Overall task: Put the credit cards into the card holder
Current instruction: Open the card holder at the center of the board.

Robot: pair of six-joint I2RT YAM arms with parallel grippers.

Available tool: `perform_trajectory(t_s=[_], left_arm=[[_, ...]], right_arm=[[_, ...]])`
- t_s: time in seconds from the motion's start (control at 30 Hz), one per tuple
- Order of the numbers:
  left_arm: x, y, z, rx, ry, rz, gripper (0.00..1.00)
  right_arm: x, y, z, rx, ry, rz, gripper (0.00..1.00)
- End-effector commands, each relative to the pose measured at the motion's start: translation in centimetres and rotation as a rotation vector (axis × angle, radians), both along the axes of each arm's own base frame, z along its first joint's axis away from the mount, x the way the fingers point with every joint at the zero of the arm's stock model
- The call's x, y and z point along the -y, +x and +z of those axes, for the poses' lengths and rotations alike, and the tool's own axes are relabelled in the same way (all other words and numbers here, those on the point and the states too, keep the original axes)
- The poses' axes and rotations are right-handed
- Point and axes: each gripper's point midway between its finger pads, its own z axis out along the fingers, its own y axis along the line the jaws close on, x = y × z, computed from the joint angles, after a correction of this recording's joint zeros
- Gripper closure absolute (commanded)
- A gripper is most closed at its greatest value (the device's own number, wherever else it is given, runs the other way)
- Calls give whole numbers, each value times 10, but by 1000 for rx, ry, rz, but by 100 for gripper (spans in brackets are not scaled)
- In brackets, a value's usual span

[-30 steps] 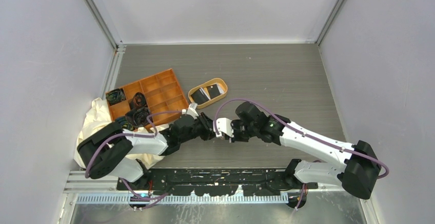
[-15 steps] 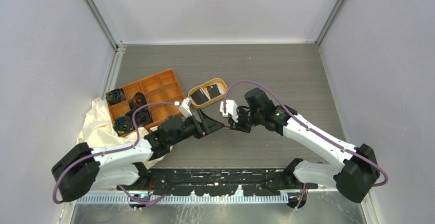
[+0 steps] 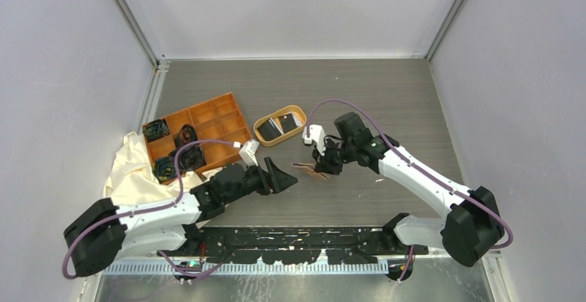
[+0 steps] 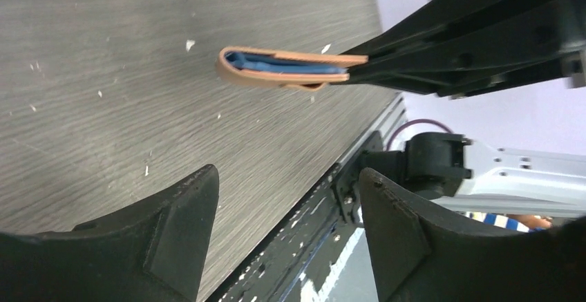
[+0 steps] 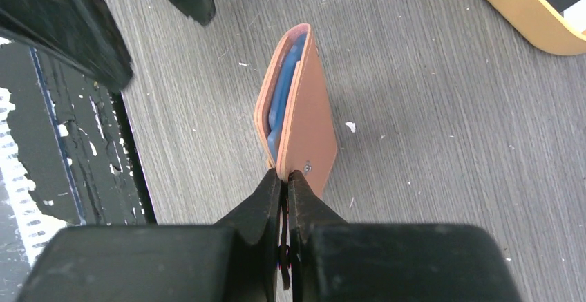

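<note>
Right tool (image 5: 283,176): pinched on the edge of the folded pinkish-brown leather card holder (image 5: 314,115), over the grey surface (image 5: 449,143).
Left tool (image 4: 287,176): spread, nothing held.
Black credit cards (image 3: 280,124): laid in the oval tan tray (image 3: 256,126).

Grey wood-grain table (image 3: 387,95), plain pale lilac walls (image 3: 290,5), aluminium corner posts (image 3: 132,19)

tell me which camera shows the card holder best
Right wrist view: the card holder sits close and central, blue lining visible, pinched by the right gripper. Left wrist shows it edge-on; top external only a small sliver.
</note>
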Motion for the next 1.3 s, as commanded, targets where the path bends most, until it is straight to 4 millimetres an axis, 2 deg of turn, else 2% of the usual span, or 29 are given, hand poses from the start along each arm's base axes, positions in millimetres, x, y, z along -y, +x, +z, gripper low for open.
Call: perform_trajectory(t_s=[0.0, 0.33, 0.67, 0.7, 0.8, 0.93, 1.0, 1.2, 1.27], left_arm=[[19, 16, 8, -18, -11, 69, 27], [51, 37, 10, -26, -23, 97, 25], [63, 49, 4, -16, 8, 112, 27], [63, 50, 4, -10, 18, 112, 31], [66, 52, 6, 22, 34, 96, 49], [67, 51, 7, 66, 62, 67, 57], [67, 51, 8, 81, 72, 58, 73], [66, 50, 8, 114, 95, 20, 99], [65, 49, 7, 125, 112, 8, 100]], right_arm=[[-14, 10, 24, 29, 71, 5, 99], [-15, 9, 23, 23, 76, 10, 99], [-18, -2, 28, -3, 109, 57, 99], [-19, -4, 29, -6, 116, 69, 99], [-21, -9, 30, -19, 126, 92, 99], [-22, -18, 31, -48, 145, 133, 99], [-23, -19, 31, -54, 147, 140, 99], [-22, -19, 29, -60, 141, 139, 99], [-22, -18, 28, -65, 140, 136, 99]])
